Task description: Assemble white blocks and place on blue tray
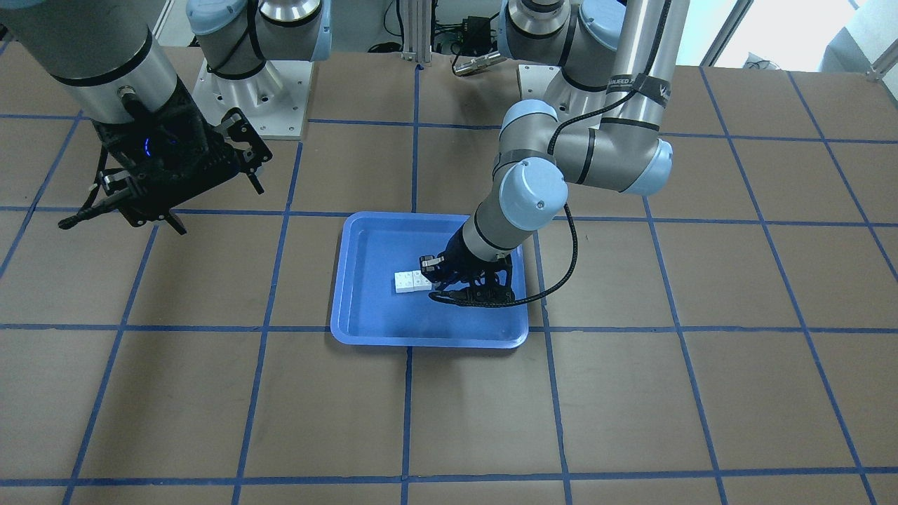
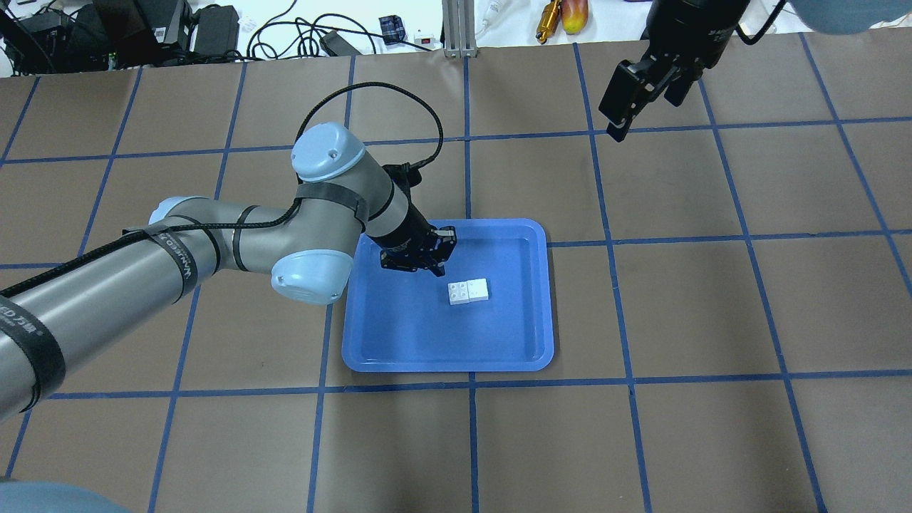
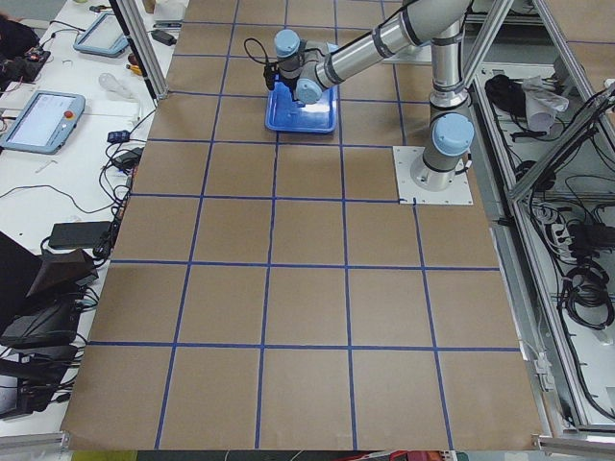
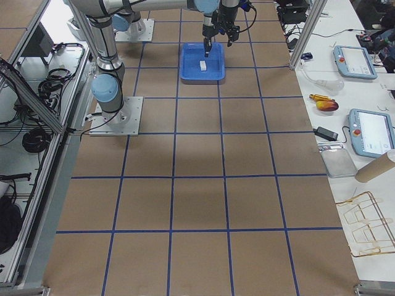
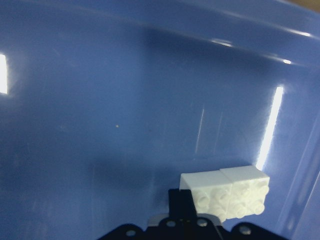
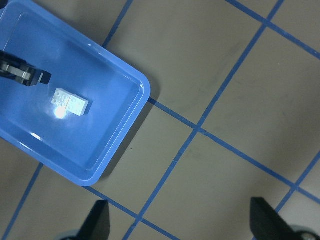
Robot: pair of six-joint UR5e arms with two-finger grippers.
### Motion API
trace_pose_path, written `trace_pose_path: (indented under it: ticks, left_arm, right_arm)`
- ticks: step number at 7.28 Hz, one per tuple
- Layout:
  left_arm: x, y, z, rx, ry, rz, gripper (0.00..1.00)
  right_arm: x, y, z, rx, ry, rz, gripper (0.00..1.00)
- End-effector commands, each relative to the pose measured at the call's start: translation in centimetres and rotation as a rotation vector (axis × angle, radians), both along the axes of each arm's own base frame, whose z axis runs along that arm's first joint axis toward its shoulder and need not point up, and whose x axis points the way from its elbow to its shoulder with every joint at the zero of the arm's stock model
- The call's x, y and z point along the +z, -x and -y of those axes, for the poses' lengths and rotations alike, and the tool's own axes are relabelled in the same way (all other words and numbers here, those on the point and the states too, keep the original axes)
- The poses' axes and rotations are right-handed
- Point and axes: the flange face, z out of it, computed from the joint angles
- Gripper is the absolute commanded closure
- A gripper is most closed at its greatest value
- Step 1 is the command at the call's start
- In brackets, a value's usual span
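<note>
The shallow blue plastic tray (image 2: 449, 367) lies mid-table. The left gripper (image 2: 417, 267) hangs low over its middle, jaws shut and empty. The right gripper (image 6: 180, 222) waits far right, jaws wide. The two small white studded blocks (image 2: 468, 291), joined, rest inside the tray just beside the left fingers. The left gripper should lift straight up, so that no finger nudges them.

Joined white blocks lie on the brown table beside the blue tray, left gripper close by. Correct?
No: the joined white blocks lie inside the blue tray, not on the table beside it; the overhead view shows this. The left gripper is close by.
</note>
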Motion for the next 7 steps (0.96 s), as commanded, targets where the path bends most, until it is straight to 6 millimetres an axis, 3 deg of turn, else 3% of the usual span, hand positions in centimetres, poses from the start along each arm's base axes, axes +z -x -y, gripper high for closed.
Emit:
trace_pose_path:
  ticks: [1, 3, 4, 6, 7]
  left_arm:
    - [5.7, -1.8, 3.0, -0.011, 0.042, 0.002, 0.96]
    - [11.5, -5.5, 4.1, -0.139, 0.038, 0.124, 0.95]
    - [14.4, -8.0, 4.2, -0.196, 0.047, 0.167, 0.94]
    - [22.0, -13.9, 3.5, -0.284, 0.047, 0.233, 0.89]
    - [25.2, -15.9, 2.4, -0.291, 0.057, 0.3, 0.73]
  right_arm:
    - [0.1, 0.6, -0.1, -0.29, 0.008, -0.085, 0.0]
    - [0.7, 0.6, -0.1, -0.307, 0.02, -0.092, 0.0]
    - [0.7, 0.4, 0.0, -0.307, 0.02, -0.08, 0.0]
    - [0.8, 0.5, -0.1, -0.309, 0.028, -0.086, 0.0]
    - [0.9, 0.5, 0.1, -0.31, 0.037, -0.084, 0.0]
